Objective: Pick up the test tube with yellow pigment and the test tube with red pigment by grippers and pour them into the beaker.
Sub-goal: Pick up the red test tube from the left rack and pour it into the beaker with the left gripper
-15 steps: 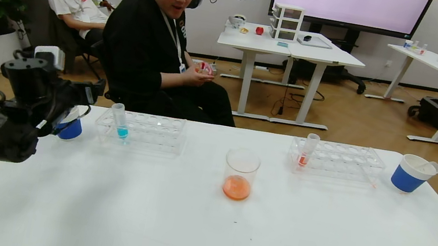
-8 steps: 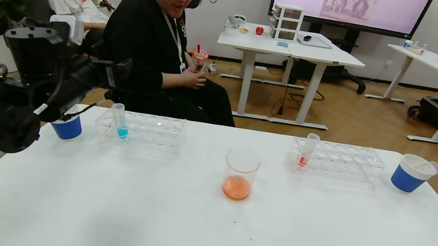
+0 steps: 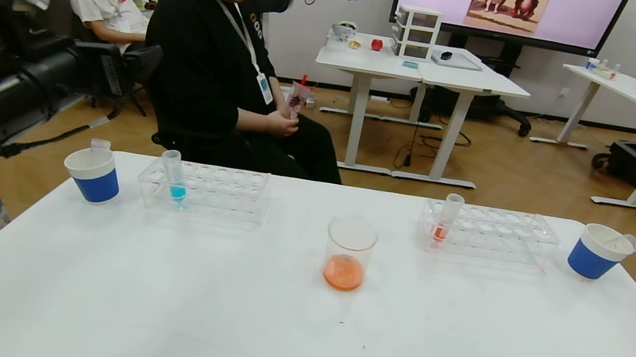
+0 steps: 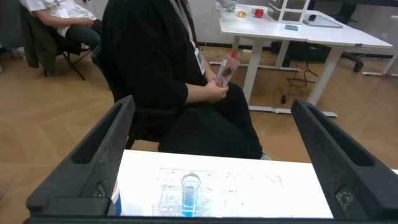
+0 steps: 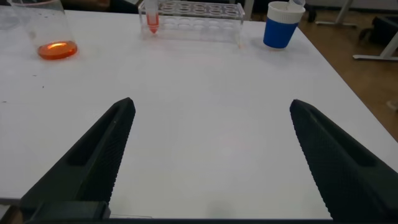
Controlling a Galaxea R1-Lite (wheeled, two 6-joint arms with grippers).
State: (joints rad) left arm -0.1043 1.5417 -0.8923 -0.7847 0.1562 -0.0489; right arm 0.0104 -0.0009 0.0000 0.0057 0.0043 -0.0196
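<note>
The beaker [image 3: 349, 251] stands mid-table with orange liquid in its bottom; it also shows in the right wrist view [image 5: 43, 31]. The test tube with red pigment [image 3: 447, 216] stands upright in the right rack [image 3: 502, 235], also in the right wrist view [image 5: 150, 15]. No tube with yellow liquid shows. A clear tube [image 3: 101, 144] sticks up from the left blue cup [image 3: 94, 183]. My left gripper [image 3: 130, 66] is open and empty, high above the table's far left [image 4: 212, 104]. My right gripper [image 5: 211, 104] is open and empty over bare table, out of the head view.
A blue-liquid tube [image 3: 173, 175] stands in the left rack [image 3: 225, 195]. A second blue cup [image 3: 592, 260] with a clear tube in it is at the far right. A seated person is just behind the table's far edge.
My left gripper has risen from over the left blue cup, up and to the left. The cup and the clear tube in it now show fully. The person has leaned back.
</note>
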